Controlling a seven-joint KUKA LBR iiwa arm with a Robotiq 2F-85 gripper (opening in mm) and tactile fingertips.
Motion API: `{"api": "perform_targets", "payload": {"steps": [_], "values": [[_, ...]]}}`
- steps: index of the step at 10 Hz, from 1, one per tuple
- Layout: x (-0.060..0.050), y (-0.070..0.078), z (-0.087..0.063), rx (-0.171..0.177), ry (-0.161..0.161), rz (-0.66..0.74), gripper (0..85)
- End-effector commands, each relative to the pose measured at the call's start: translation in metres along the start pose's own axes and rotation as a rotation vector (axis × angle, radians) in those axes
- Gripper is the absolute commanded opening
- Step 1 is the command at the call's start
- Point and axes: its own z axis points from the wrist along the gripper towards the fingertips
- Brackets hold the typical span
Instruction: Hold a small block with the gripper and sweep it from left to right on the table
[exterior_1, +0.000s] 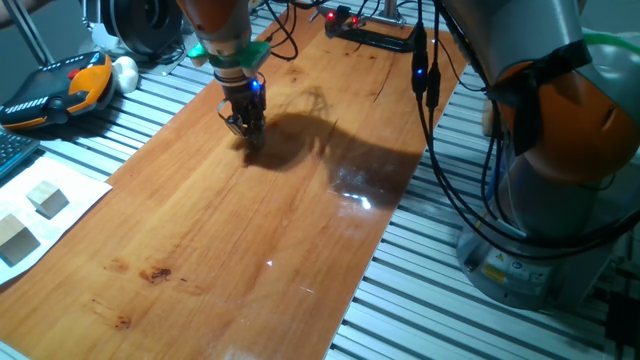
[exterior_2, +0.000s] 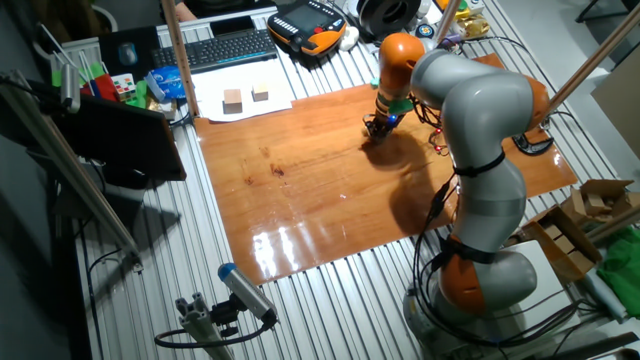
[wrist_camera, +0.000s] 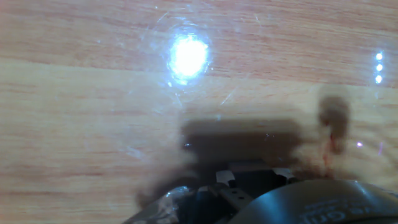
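My gripper (exterior_1: 247, 128) stands upright with its tips down at the table (exterior_1: 250, 230), near the board's far left edge. Its blue light is on. The fingers look drawn together. The small block is hidden; no cube shows between the tips in any view. In the other fixed view the gripper (exterior_2: 377, 130) is at the far side of the table (exterior_2: 320, 190), under the bent arm. In the hand view the board (wrist_camera: 93, 93) fills the frame, blurred, and the gripper (wrist_camera: 252, 177) shows only as dark parts at the bottom edge.
Two larger pale cubes (exterior_1: 47, 200) (exterior_1: 15, 240) lie on white paper on the ribbed bench left of the board; they also show in the other fixed view (exterior_2: 233, 100). An orange and black pendant (exterior_1: 60, 90) lies behind them. The arm's base (exterior_1: 560, 150) and cables stand right of the board.
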Motion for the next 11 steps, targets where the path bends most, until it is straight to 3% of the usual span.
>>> {"api": "perform_targets", "payload": {"steps": [1,8,11], "values": [[-0.001,0.002,0.0,0.0,0.001,0.0,0.7],[-0.014,0.025,-0.006,-0.024,0.019,-0.008,0.7],[-0.019,0.036,-0.007,-0.015,0.022,0.005,0.7]]}}
